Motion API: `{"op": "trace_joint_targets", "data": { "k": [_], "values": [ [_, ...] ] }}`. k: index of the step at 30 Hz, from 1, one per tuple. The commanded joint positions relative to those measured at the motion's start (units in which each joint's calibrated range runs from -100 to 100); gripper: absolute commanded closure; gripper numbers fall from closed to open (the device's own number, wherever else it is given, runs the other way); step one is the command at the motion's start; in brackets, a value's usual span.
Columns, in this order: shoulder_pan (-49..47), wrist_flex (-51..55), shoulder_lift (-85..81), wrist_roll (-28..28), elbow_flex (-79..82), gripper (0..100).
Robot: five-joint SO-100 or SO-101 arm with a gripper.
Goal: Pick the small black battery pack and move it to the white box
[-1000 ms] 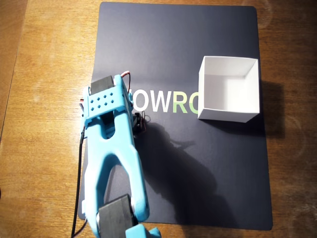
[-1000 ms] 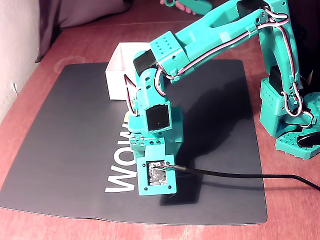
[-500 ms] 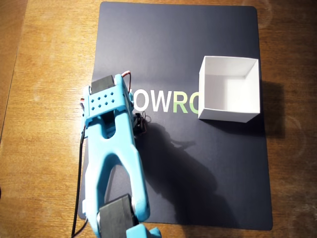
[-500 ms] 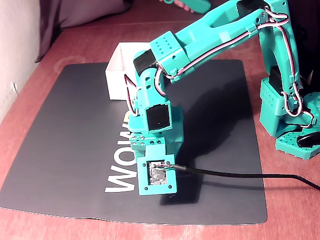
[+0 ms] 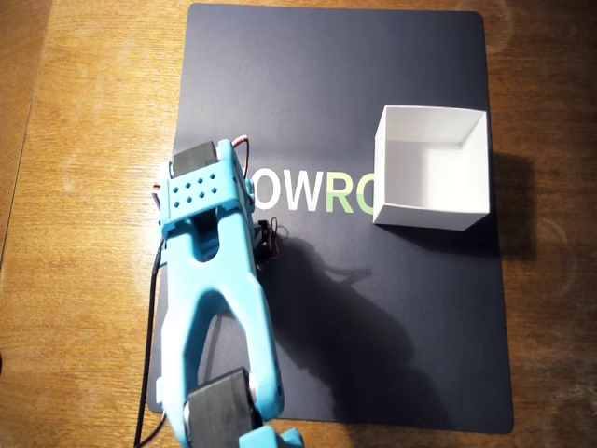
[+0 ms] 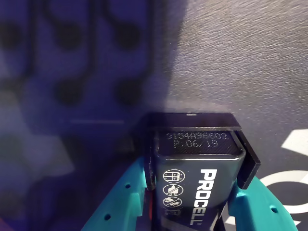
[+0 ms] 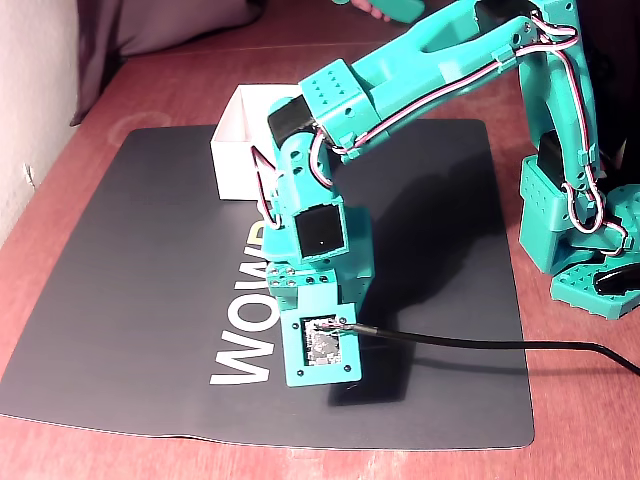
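Now the end effector [image 6: 192, 211] sits clamped on the battery [image 6: 195, 178], its teal fingers [image 6: 120, 202] pressing both sides in the wrist view. Compared with a second ago, the wrist in the fixed view has shifted slightly but is still low over the mat [image 5: 392, 355], so the lift has not started yet. Overhead, only the gripper's wires [image 5: 270, 235] peek out beside the arm [image 5: 210, 271]; the box [image 5: 431, 219] lies well apart at about 3 o'clock, still empty.

overhead straight down, wrist close-up, fixed oblique side view
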Motion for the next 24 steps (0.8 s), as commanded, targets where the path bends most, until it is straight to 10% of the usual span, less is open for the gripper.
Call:
{"op": "trace_joint_targets", "data": {
  "k": [1,24],
  "values": [
    [1.6,0.4,-3.6,-0.2,-0.7,93],
    [2.0,0.3,-3.7,0.2,-0.9,93]
  ]
}}
